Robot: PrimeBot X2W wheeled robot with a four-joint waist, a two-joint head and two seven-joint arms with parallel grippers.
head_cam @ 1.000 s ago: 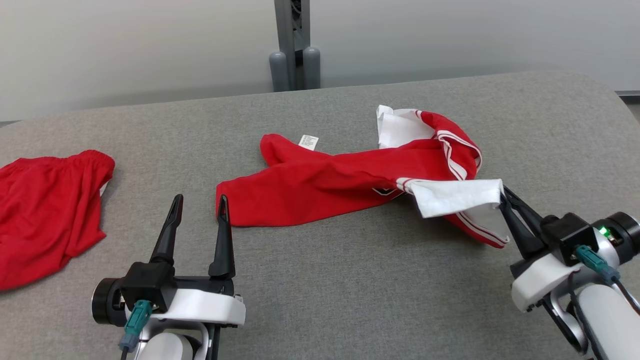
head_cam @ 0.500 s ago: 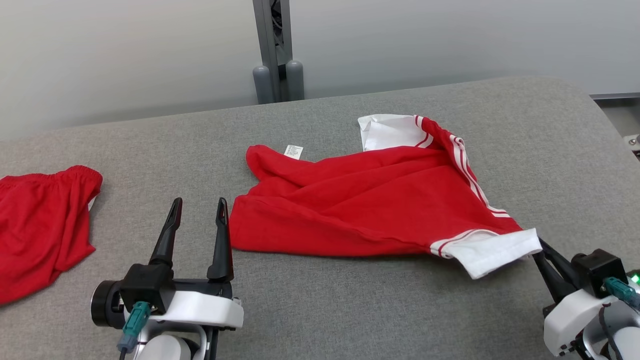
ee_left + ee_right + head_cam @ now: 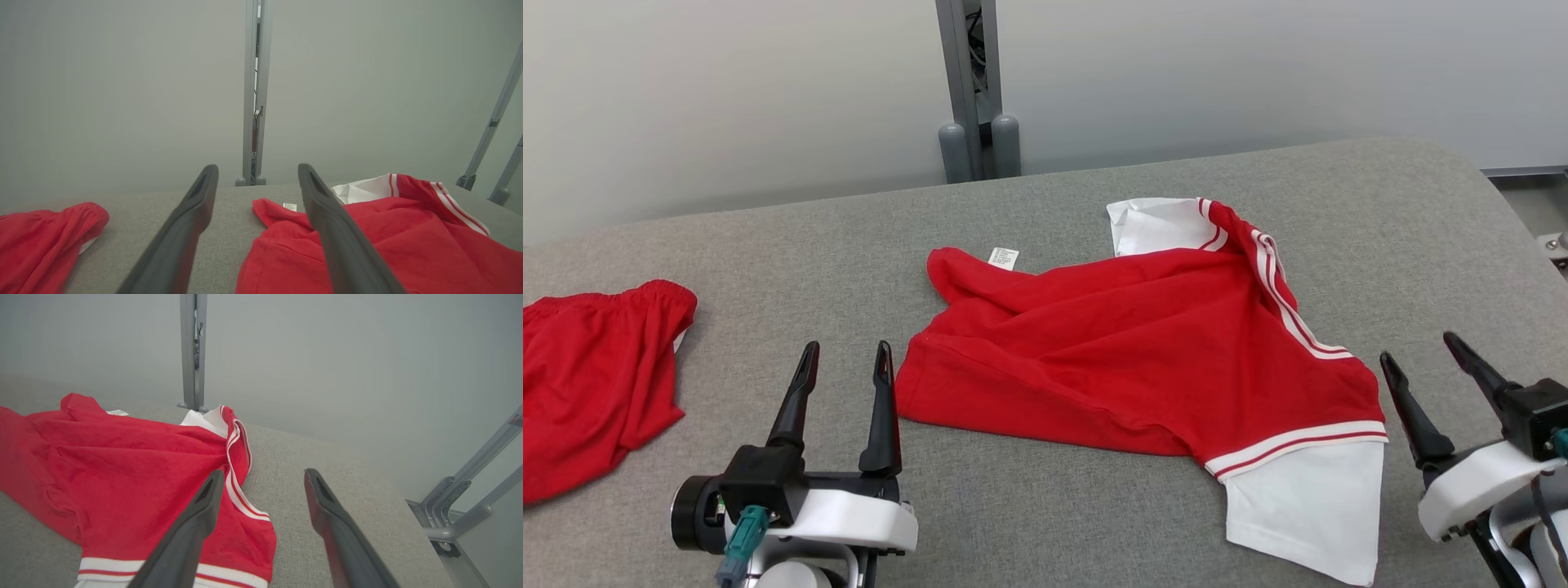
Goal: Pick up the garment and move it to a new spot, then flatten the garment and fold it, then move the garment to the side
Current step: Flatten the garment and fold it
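Observation:
The garment [image 3: 1143,351] is a red shirt with white sleeves and white stripes, lying rumpled and partly spread on the grey table [image 3: 1045,506]. One white sleeve lies at the near right, the other at the far side. My right gripper [image 3: 1417,358] stands open just right of the near sleeve, apart from the cloth. In the right wrist view the garment [image 3: 122,473] lies left of and beneath the open right gripper [image 3: 263,475]. My left gripper [image 3: 845,353] is open with nothing in it, its right fingertip next to the shirt's near-left hem. The left wrist view has the garment [image 3: 408,245] to the right of the left gripper [image 3: 257,169].
Red shorts [image 3: 592,376] lie at the table's left edge, also in the left wrist view as red shorts [image 3: 41,237]. A grey post [image 3: 970,90] stands behind the table's far edge. The table's right end curves away near metal frame legs [image 3: 461,506].
My right gripper has drawn the white sleeve to the near right, spreading the shirt, then opened and let it drop flat. The camera shifted slightly. My left gripper stayed put.

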